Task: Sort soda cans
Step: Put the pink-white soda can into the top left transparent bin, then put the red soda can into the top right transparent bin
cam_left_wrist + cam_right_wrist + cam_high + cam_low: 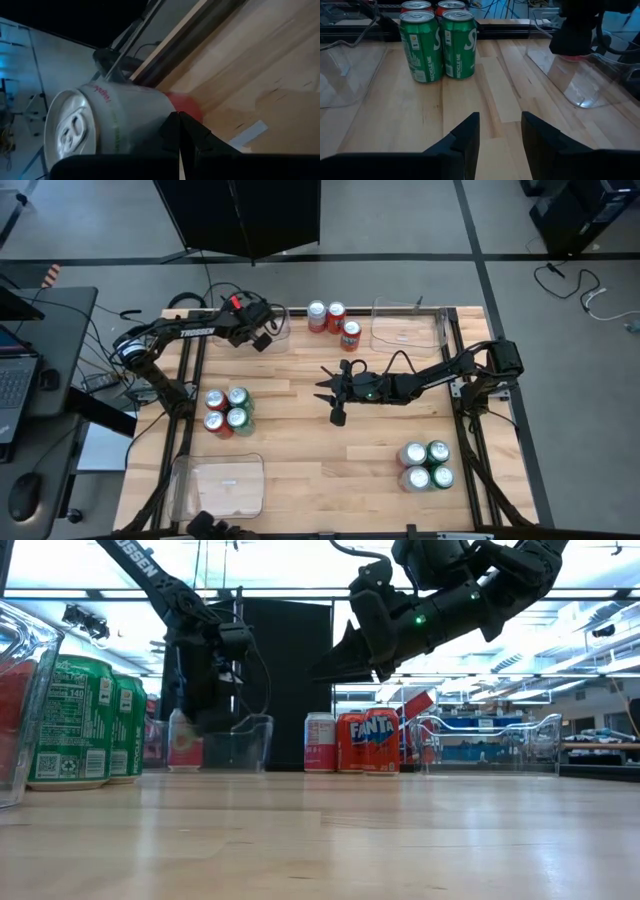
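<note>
My left gripper (262,332) is at the far left, shut on nothing, beside a silver-white can with a red base (115,125) inside the clear far-left tray (280,320). The can stands upright in the low view (184,745). My right gripper (333,392) hangs open and empty above the table's middle, and its fingers show apart in the right wrist view (499,125). Three cans (335,320) stand at the far middle. Two red and two green cans (228,412) stand at the left. Two green and two silver-white cans (427,465) stand at the near right. My left gripper is beside the can's side wall (150,120), below the silver top. Both fingers show, shut together beside the can. The can is upright in the tray. I cannot tell whether its base touches the tray floor.
A second clear tray (405,325) stands at the far right and a third (218,485) at the near left. The table's frame rails (455,360) run along both sides. Bare wood lies in the middle and near the front edge.
</note>
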